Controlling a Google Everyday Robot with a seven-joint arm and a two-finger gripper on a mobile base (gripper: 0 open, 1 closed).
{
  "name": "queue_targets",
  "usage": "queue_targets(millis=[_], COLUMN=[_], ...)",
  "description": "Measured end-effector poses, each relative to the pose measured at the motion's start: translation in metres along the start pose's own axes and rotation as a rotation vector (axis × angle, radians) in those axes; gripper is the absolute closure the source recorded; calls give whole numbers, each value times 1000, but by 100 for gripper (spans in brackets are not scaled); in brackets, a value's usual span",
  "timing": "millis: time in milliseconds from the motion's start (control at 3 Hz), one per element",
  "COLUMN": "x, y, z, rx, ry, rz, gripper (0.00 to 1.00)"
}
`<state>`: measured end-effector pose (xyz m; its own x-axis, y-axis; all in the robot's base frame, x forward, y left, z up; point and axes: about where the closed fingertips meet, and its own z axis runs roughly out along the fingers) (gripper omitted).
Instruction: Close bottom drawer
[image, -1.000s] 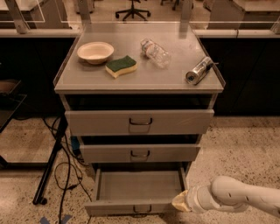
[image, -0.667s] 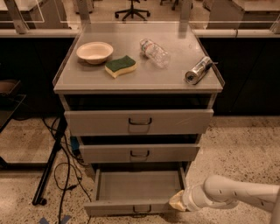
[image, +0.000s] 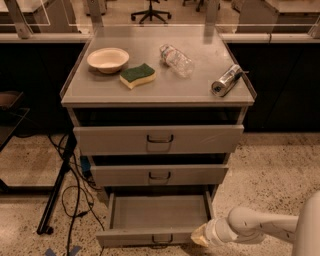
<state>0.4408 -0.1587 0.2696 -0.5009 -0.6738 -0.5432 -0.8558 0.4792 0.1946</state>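
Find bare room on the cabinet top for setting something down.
Free: on the cabinet top, the front strip between sponge and silver canister. Crowded: bowl, sponge and bottle, left to centre. The gripper sits at the front right corner of the open bottom drawer.

Cabinet top: bowl near left edge; sponge just right of it, nearer front edge; bottle right of centre; canister by right edge. Bottom drawer juts forward below; your gripper at its front-right corner.
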Motion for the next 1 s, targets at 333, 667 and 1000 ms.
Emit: queue_targets(millis=[333,667,1000], x=[-2,5,22], y=[1,3,6], z=[-5,4,25], rx=[11,-8,-49], ry=[-2,-25,-58], rz=[-9,-36,-36], gripper=[100,100,100])
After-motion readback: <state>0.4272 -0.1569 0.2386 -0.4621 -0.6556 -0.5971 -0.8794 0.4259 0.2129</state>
